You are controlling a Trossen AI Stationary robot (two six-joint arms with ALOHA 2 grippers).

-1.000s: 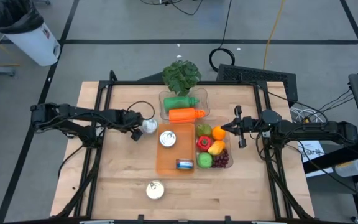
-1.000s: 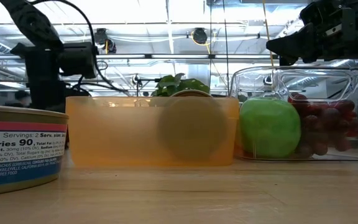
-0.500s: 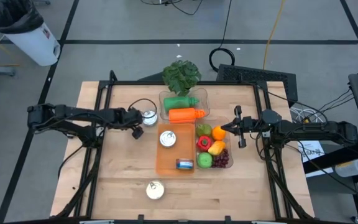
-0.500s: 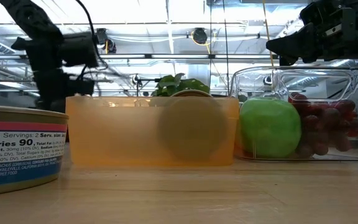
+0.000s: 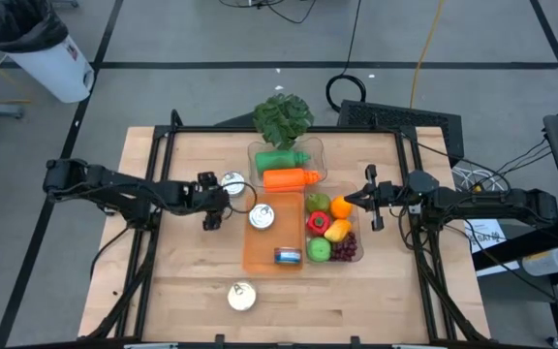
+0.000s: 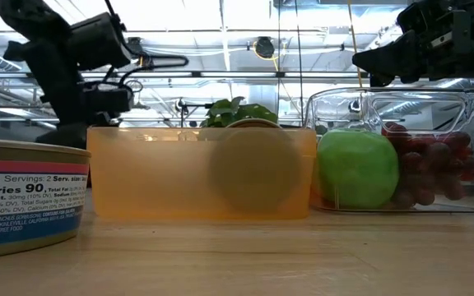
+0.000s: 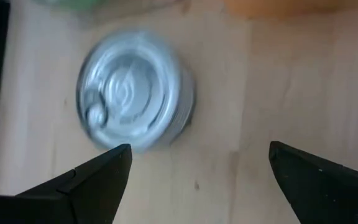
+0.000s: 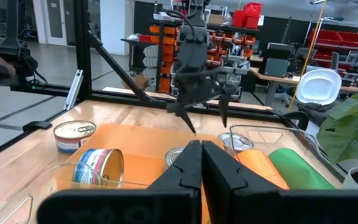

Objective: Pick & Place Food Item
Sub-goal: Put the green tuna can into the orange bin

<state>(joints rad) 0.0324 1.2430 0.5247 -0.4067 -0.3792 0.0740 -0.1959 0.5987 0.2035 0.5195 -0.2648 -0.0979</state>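
A silver can (image 5: 232, 181) stands upright on its base on the wooden table, left of the orange bin (image 5: 256, 254); it also shows in the left wrist view (image 7: 135, 90). My left gripper (image 5: 229, 201) hangs open above the table just near of the can, touching nothing; its fingers (image 7: 98, 180) stand wide apart, with the can off to one side, ahead of one finger. It shows raised in the low view (image 6: 146, 70). My right gripper (image 5: 368, 199) is shut and empty beside the clear fruit container (image 5: 355, 225).
The orange bin holds one upright can (image 5: 262, 215) and one lying can (image 5: 289, 256). The fruit container holds an apple (image 6: 356, 168), grapes and other fruit. A second clear container (image 5: 315, 145) holds a green and an orange bottle. Another can (image 5: 242, 295) stands near the front edge. A plant (image 5: 282, 116) stands at the back.
The silver can has gone a little toward the table's far edge and stands there now. My left gripper has come off it, going toward the orange bin, and has risen.
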